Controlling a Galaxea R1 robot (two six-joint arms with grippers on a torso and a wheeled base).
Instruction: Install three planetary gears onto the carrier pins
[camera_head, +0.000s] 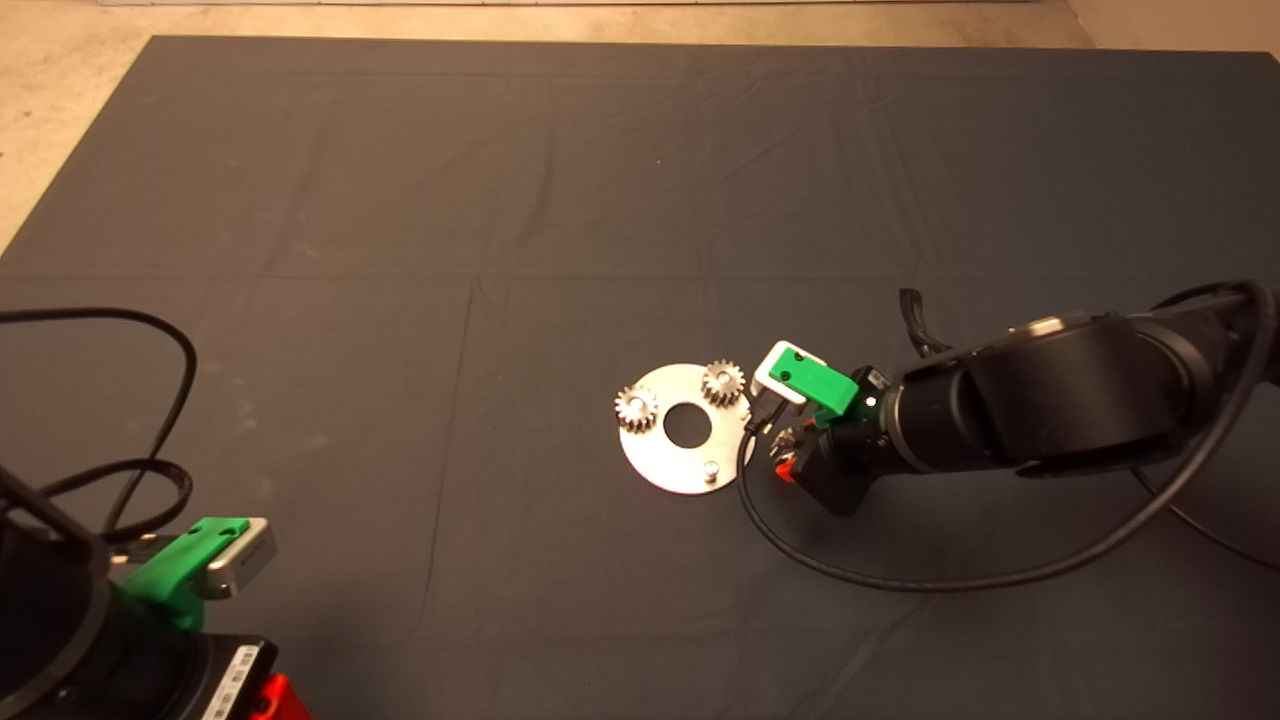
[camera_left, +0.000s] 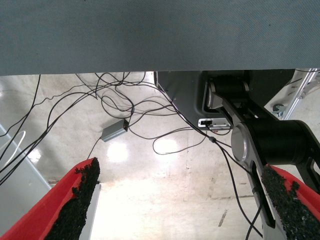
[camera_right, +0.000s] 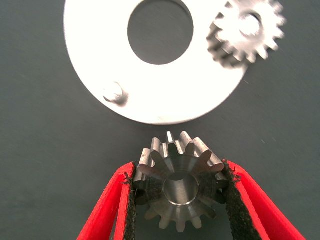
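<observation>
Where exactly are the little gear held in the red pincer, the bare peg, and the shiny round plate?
Held gear (camera_right: 181, 187): right wrist view, on its hub by the centre hole.
Bare peg (camera_right: 114, 93): right wrist view, on its top.
Round plate (camera_head: 668, 462): head view, on bare metal near its rim.

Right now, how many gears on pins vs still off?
3 gears total. Two sit on pins: one on the disc's left, one at its top. The third gear is held in the right gripper beside the disc; one pin is bare.
</observation>
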